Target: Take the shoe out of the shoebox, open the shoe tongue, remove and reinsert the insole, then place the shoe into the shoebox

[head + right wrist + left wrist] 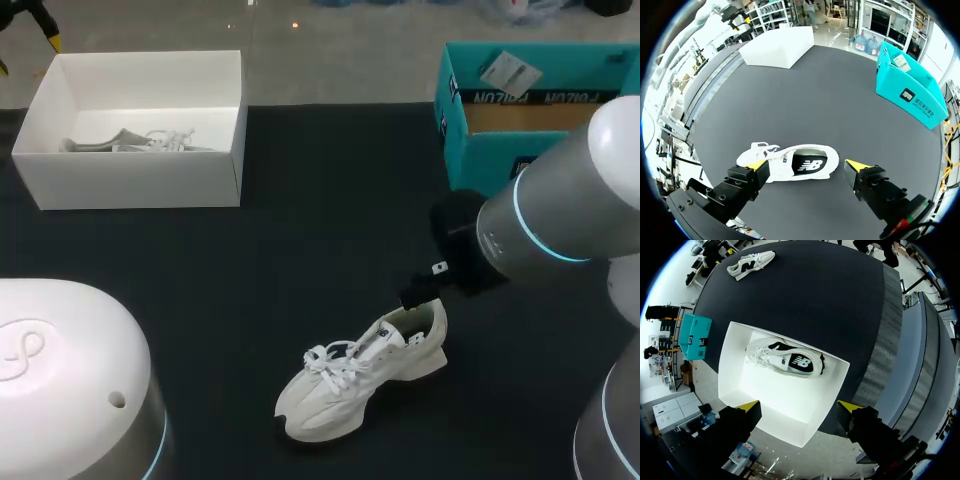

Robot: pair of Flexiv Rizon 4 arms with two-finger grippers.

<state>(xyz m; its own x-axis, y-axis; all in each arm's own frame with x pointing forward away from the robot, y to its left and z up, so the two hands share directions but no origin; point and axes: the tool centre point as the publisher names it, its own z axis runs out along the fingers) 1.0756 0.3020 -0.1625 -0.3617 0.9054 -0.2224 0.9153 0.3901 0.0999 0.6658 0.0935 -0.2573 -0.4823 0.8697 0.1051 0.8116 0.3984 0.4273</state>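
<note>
Inspection findings, bench [330, 200] with dark surface.

1. The shoe [360, 380], white with white laces, stood on its sole on the open bench, well apart from the white shoebox [130, 130] at the far left. Its heel was turned towards the right arm [560, 220].

2. The right gripper [806, 166] hung over the shoe with its yellow-tipped fingers spread wide. In the right wrist view the shoe lay between and beneath them. One tip stood clear of the heel. The other overlapped the lace end, and contact there could not be confirmed. Nothing was clamped.

3. The left gripper [799, 407] hung above the white shoebox near one of its short walls, fingers likewise wide apart and holding nothing.

4. The white shoebox was open at the top (no lid seen on it). A second shoe [785, 357] stood on its sole inside, against one long wall, showing a dark insole.

5. A teal box [530, 110], open-topped, stood at the far right of the bench, well apart from both the white shoebox and the shoe.
</note>
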